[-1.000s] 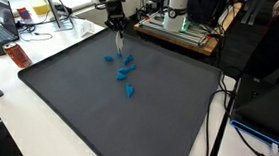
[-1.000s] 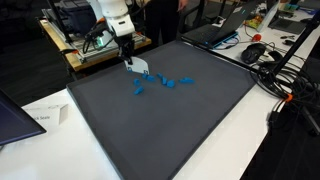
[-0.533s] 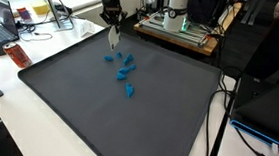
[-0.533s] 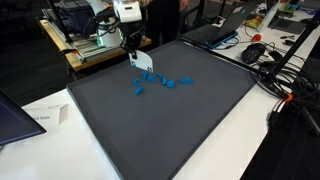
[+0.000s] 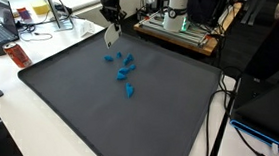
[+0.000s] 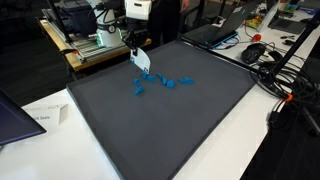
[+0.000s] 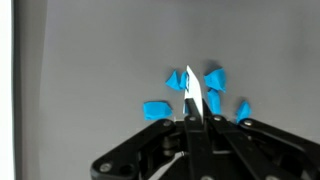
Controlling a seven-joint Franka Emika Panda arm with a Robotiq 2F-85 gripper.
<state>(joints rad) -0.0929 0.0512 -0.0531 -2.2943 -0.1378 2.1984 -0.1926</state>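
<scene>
Several small blue pieces (image 5: 123, 75) lie in a loose cluster on the dark grey mat (image 5: 86, 114), toward its far side; they are the same blue pieces (image 6: 165, 82) in both exterior views. My gripper (image 5: 111, 32) hangs above the cluster's edge, not touching the mat. It is shut on a thin white flat piece (image 6: 144, 61) that sticks out below the fingertips. In the wrist view the gripper (image 7: 192, 118) comes in from the bottom. There the white piece (image 7: 190, 90) points at the blue pieces (image 7: 156, 109) spread beneath it.
The mat covers most of a white table (image 5: 3, 87). A laptop (image 5: 4, 17) and a red can (image 5: 17, 54) sit off one edge. Equipment and cables (image 5: 184, 26) stand behind the mat. A paper sheet (image 6: 45, 115) and another laptop (image 6: 215, 30) lie beside it.
The gripper has risen and drawn back from the blue cluster toward the mat's far edge, keeping the white piece in its jaws. The blue pieces have not moved.
</scene>
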